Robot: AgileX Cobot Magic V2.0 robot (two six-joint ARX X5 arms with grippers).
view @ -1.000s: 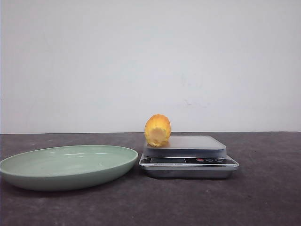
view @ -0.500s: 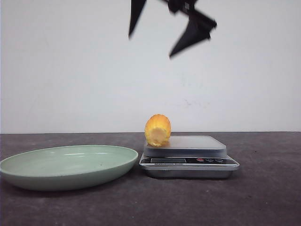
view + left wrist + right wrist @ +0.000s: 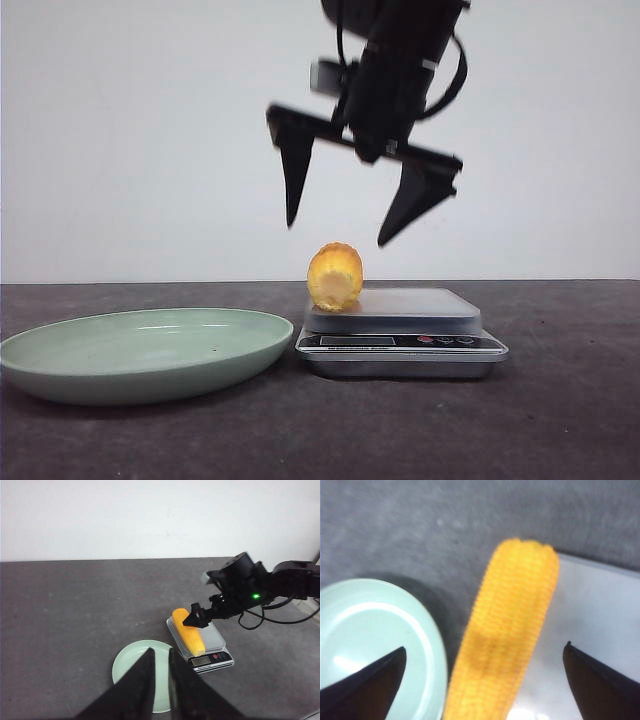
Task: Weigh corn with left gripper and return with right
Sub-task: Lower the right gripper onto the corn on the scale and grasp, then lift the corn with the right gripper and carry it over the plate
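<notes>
Corn (image 3: 335, 277) lies on the scale (image 3: 400, 335), along the platform's left edge, one end facing the front cam. In the left wrist view the cob (image 3: 188, 631) runs lengthwise down that side of the platform, w/ the display and buttons at the near end of the scale (image 3: 212, 655). Nothing is gripping it.

R gripper (image 3: 340, 232) hangs directly above the corn, jaws wide apart, both fingertips pointing down, a clear gap between tips and cob (no contact visible). One fingertip sits over the corn's left, the other over the scale platform side. Right wrist view: cob (image 3: 507, 630) centred between the two dark fingertips (image 3: 367, 682), which straddle it w/o touching; platform (image 3: 590, 610) on one side, plate rim (image 3: 427, 640) on the other.

L gripper (image 3: 161, 677) is well away from the scale, up high looking down at the table (image 3: 75, 610); its fingers are nearly together w/ only a thin slit between them, holding nothing. It doesn't show in the front view.

Green plate (image 3: 140, 350) sits just left of the scale on the dark tabletop (image 3: 560, 420), near but not clearly touching. Plate holds nothing. R arm body shows a small green light (image 3: 256, 596) in the left wrist view.
</notes>
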